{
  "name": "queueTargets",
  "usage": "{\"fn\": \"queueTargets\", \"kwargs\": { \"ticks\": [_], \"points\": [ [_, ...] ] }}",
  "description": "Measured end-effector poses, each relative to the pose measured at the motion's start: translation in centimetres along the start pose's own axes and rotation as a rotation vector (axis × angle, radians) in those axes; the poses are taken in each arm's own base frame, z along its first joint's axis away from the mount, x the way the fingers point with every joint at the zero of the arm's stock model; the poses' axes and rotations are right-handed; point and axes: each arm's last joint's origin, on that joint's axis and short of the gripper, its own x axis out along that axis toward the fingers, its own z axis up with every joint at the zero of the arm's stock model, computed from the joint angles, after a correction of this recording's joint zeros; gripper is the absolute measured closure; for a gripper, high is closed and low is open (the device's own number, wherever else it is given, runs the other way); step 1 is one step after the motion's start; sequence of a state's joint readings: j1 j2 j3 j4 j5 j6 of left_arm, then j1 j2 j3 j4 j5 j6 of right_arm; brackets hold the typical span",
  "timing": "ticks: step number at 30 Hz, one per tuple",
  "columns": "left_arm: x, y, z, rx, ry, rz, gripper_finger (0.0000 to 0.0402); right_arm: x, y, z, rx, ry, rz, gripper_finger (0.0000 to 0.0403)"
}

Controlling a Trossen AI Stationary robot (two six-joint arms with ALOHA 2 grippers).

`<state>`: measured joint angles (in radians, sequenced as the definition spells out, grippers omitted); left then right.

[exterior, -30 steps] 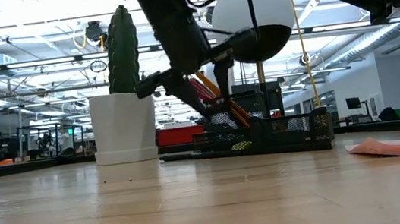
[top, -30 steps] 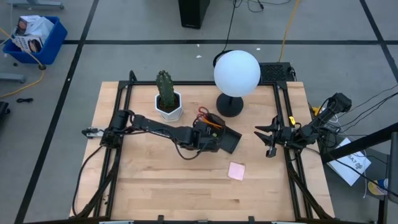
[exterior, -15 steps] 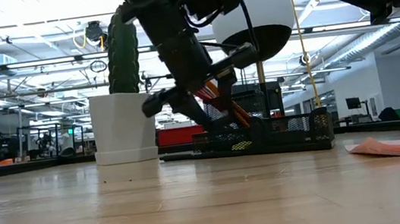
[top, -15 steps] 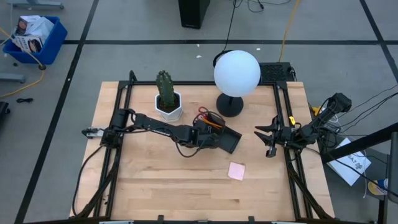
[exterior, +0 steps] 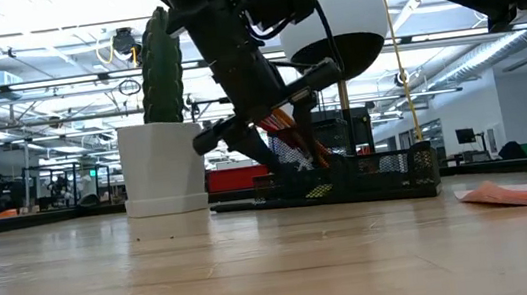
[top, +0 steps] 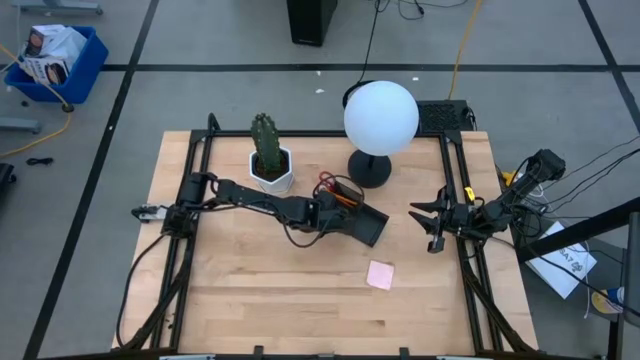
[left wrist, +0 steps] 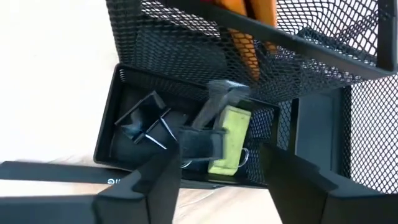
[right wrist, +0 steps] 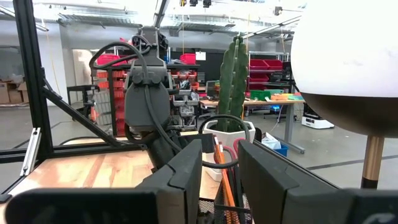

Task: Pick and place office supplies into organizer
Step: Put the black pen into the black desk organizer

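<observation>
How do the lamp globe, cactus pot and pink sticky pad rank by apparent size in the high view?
1. lamp globe, though it sits nearer the camera.
2. cactus pot.
3. pink sticky pad.

You have open wood around the pink sticky-note pad (top: 380, 275) (only the organizer near it); behind the organizer (top: 352, 213), the cactus pot (top: 271, 172) and lamp base (top: 369, 168) crowd the approach.
</observation>
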<state>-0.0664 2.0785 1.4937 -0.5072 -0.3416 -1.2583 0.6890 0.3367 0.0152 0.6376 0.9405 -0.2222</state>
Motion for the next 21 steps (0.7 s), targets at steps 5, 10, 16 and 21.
{"fn": "queueTargets", "kwargs": {
  "ticks": [5,10,16,21],
  "points": [
    [-0.2,-0.1,-0.4,0.05,0.003,-0.005,0.0142,0.0,0.0,0.0,0.0,0.0,0.0,0.0303],
    [-0.7,-0.5,-1.9,0.228,0.019,-0.016,0.0128,0.0,0.0,0.0,0.0,0.0,0.0,0.0303],
    [-1.6,-0.7,-4.2,0.557,0.082,-0.029,0.0137,0.0,0.0,0.0,0.0,0.0,0.0,0.0303],
    [-2.9,-1.0,-5.9,0.765,0.032,-0.015,0.0149,0.0,0.0,0.0,0.0,0.0,0.0,0.0303]
  ]
}}
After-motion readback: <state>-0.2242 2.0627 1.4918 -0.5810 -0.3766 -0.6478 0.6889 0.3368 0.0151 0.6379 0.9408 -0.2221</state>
